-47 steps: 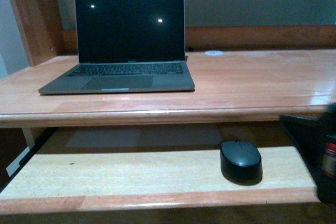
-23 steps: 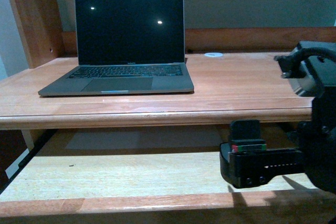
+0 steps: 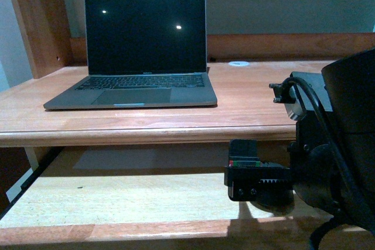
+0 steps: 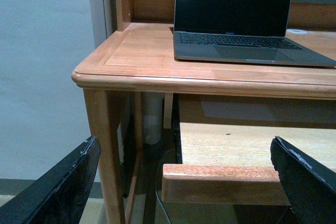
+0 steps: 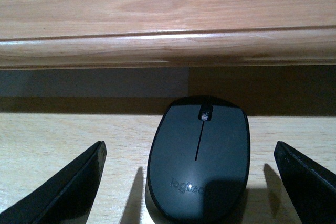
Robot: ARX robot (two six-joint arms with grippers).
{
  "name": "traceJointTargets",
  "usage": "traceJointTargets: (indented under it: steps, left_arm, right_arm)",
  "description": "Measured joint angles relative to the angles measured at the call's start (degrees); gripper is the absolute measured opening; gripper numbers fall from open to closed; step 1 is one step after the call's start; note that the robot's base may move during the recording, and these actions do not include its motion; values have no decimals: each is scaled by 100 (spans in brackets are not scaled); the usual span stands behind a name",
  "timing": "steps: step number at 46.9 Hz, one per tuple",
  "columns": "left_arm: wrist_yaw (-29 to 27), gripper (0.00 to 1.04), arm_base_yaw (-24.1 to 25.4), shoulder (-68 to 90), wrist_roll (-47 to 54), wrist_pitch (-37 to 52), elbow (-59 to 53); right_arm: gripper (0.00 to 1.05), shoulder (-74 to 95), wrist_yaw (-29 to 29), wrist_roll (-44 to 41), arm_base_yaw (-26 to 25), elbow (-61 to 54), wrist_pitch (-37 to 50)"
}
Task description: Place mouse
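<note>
The small black oval computer mouse [image 5: 199, 161] lies on the pale wooden pull-out shelf [image 3: 117, 197] under the reddish wooden counter [image 3: 263, 100]. It sits toward the shelf's right side, with its scroll wheel pointing in beneath the counter. You have the counter's rounded front edge [image 5: 168, 45] overhanging just above it. One level up and well to the left of the mouse, an open grey laptop with a dark screen [image 3: 137, 51] stands on the counter. A small white disc [image 3: 238, 63] lies near the back rail. In the front view your right arm's black bulk covers nearly all of the mouse.

Your right hand [image 5: 189, 144] reaches in low and level over the shelf. It is released, with its two black fingers [image 5: 73, 187] spread wide, one on each side of the mouse and neither touching it. Your left hand [image 4: 186, 140] is released too and empty. It hangs outside the counter's left front corner, facing the wooden counter leg [image 4: 100, 145] and the shelf's end.
</note>
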Motion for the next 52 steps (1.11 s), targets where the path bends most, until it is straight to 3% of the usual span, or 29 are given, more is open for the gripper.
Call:
traceJointTargets:
  steps: [44, 52]
  left_arm:
    - [0, 98, 0, 0, 0, 0, 0]
    - [0, 98, 0, 0, 0, 2, 0]
  right_arm:
    - [98, 1213, 249, 70, -131, 960, -380]
    - [75, 1261, 323, -9, -181, 1001, -426]
